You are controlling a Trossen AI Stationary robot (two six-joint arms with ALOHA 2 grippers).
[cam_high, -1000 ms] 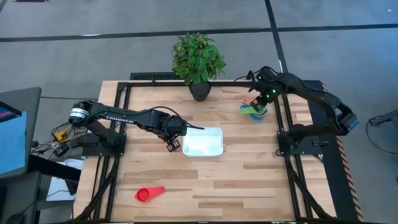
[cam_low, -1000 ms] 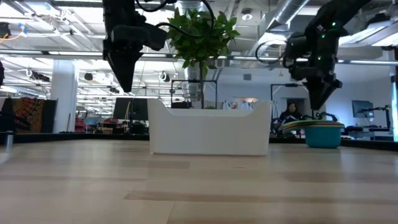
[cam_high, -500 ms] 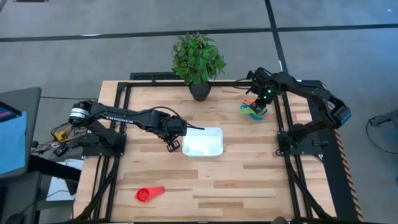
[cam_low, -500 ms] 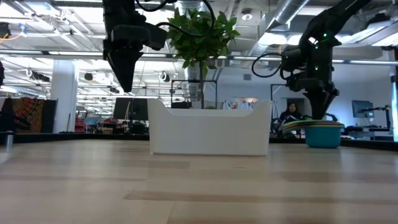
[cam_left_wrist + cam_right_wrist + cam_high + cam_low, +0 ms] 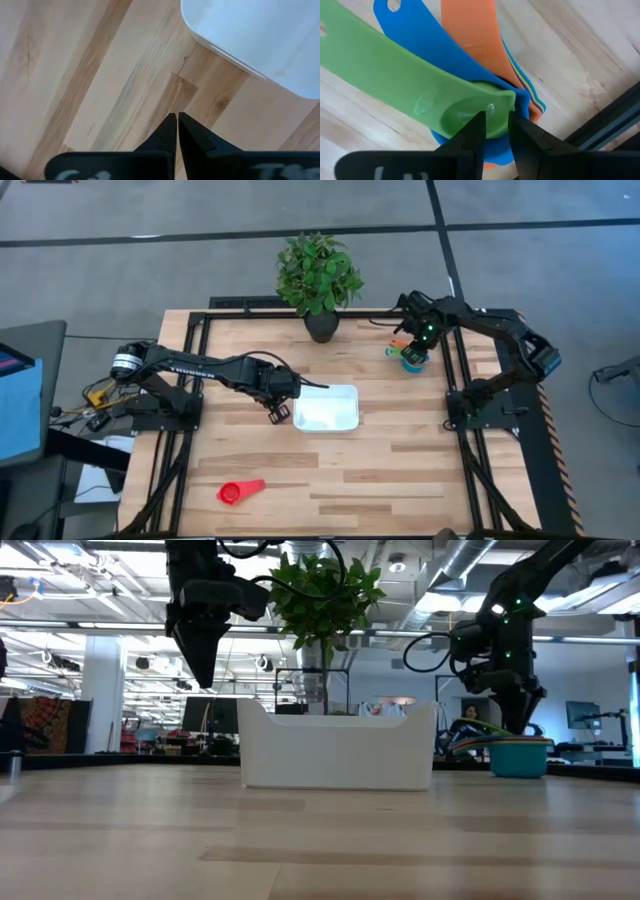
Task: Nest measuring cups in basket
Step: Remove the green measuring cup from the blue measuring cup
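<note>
A nested stack of measuring cups sits at the table's far right, with the green cup on top and the blue and orange handles fanned out below it. The red cup lies alone near the near edge. The white basket stands mid-table. My right gripper is down on the stack, narrowly open, with one finger inside the green bowl and one outside its rim. My left gripper hovers shut just left of the basket. My right gripper comes from above, pointing down, and its fingers stand on either side of the green cup's bowl rim, one finger inside the bowl and the other outside. Whether they touch the rim I cannot tell. The stack rests on the table.
A potted plant stands at the far edge between the arms. Black frame rails run close beside the stack on the right. Bare wood lies between the basket, the red cup and the near edge.
My right gripper has come down onto the cup stack. The stack has stayed where it was.
</note>
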